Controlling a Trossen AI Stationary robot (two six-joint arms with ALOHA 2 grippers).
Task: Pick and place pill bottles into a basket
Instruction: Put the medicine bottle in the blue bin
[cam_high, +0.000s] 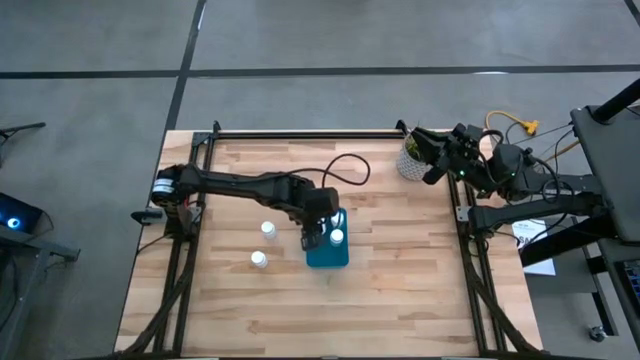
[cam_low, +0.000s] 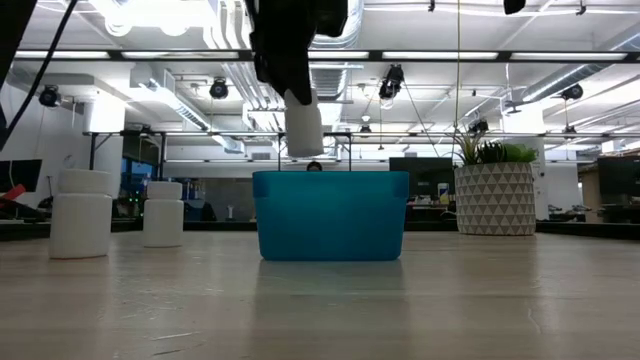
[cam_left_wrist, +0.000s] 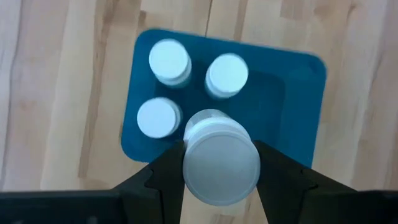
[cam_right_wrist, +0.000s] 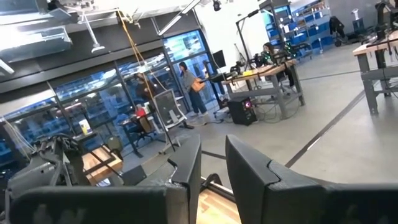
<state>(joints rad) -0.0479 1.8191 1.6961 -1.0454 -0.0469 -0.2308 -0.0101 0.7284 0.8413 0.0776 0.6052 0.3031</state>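
The teal basket (cam_high: 325, 258) (cam_low: 330, 215) stands mid-table and holds three white pill bottles (cam_left_wrist: 169, 61) (cam_left_wrist: 227, 74) (cam_left_wrist: 157, 117), all upright on its floor (cam_left_wrist: 292, 99). My left gripper (cam_high: 315, 238) (cam_left_wrist: 219, 146) hangs over the basket's left part, shut on another pill bottle (cam_left_wrist: 221, 165) (cam_low: 303, 128). Two more bottles (cam_high: 268, 229) (cam_high: 258, 259) stand upright on the table just left of the basket. My right gripper (cam_high: 425, 160) (cam_right_wrist: 214, 168) waits at the far right beside the plant pot, pointing about level. A narrow gap shows between its fingers, with nothing in it. My left gripper pinches the bottle between its two fingers, on opposite sides of its upper end (cam_left_wrist: 189, 165). The fingers (cam_left_wrist: 165, 171) come steeply from above, pointing down. The bottle hangs below them, nearly upright, lifted clear. In the low view its bottom (cam_low: 305, 152) is just above the basket's rim.
A white patterned pot with a green plant (cam_high: 410, 162) (cam_low: 495, 198) stands at the table's far right. A black cable (cam_high: 345, 170) loops over the far middle. The near half of the wooden table (cam_high: 330, 310) is bare.
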